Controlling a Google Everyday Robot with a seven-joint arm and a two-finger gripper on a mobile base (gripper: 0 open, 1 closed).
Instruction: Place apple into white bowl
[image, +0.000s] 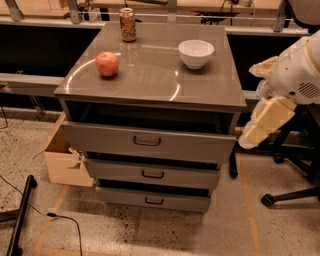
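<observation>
The red-pink apple (107, 63) sits on the left part of the grey cabinet top (150, 80). The white bowl (196, 53) stands upright and empty at the back right of the same top, well apart from the apple. My gripper (256, 132) hangs off the right side of the cabinet, above the level of its top, at the end of the white arm (300, 75). It is far from both the apple and the bowl and holds nothing that I can see.
A tall patterned drink can (128, 24) stands at the back of the top, behind the apple. The cabinet has three drawers (147, 142), slightly pulled out. A cardboard box (62, 160) sits on the floor at its left, an office chair base (290, 195) at the right.
</observation>
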